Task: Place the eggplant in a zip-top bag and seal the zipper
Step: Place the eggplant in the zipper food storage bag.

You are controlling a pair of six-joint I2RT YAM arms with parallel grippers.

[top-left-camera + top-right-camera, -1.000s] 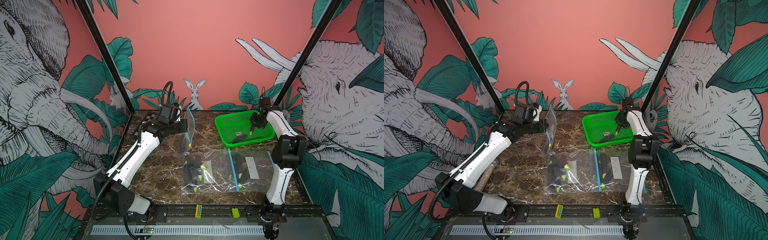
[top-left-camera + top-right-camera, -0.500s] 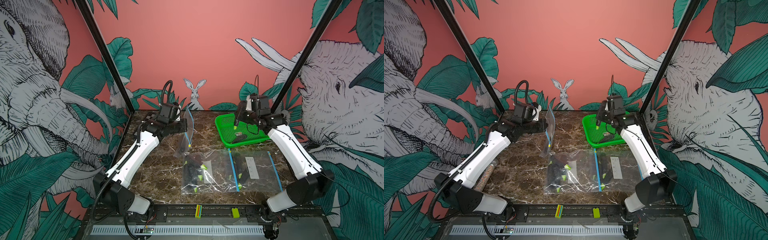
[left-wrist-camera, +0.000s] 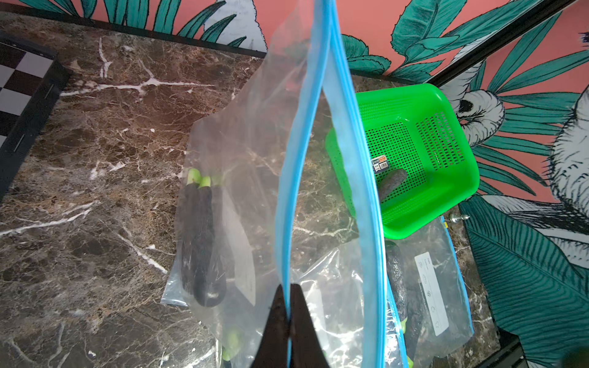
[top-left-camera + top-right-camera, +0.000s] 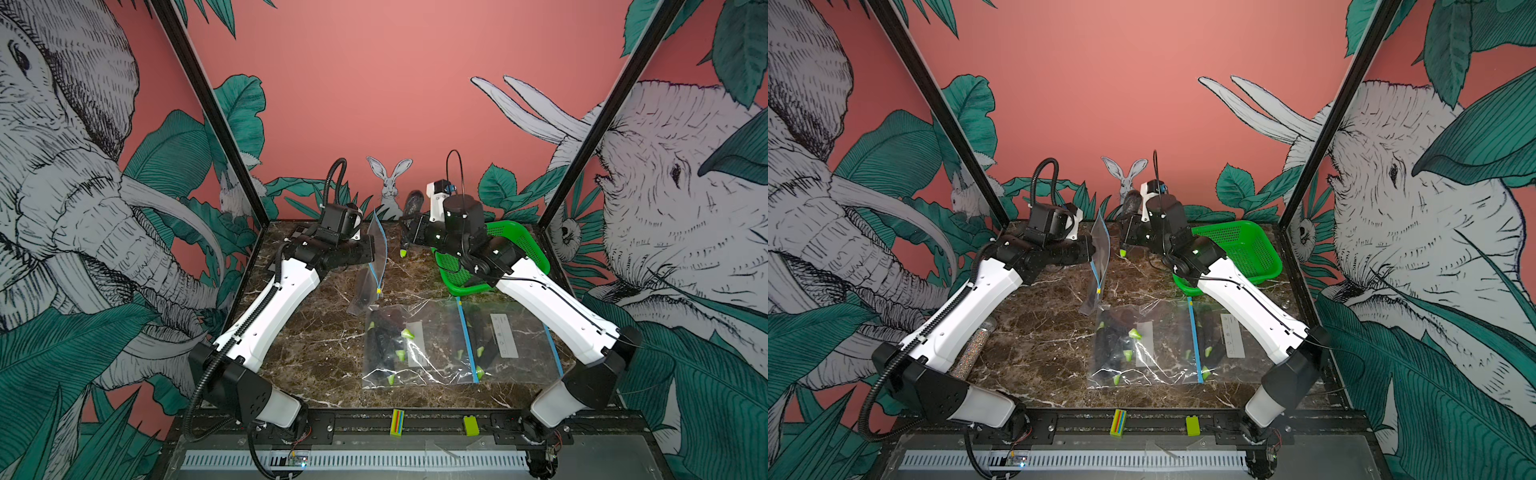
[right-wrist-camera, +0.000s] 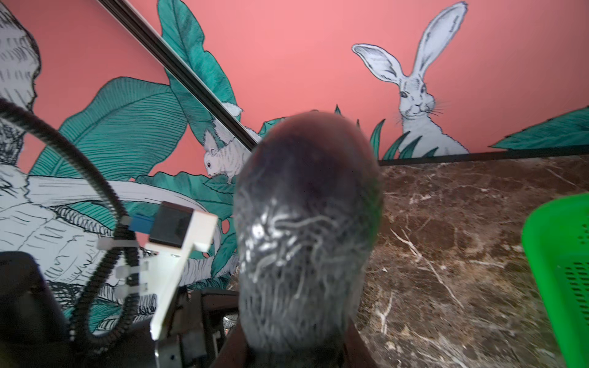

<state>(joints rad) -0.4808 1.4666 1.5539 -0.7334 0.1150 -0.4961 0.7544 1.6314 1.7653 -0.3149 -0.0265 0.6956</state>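
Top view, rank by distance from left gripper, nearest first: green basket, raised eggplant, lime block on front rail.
1. eggplant, aloft, just beyond the zip-top bag.
2. green basket, back right.
3. lime block, front rail.

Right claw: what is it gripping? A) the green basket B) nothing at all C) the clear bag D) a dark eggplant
D: the right claw is closed on a dark eggplant, held in the air above the table with its green stem end pointing down.
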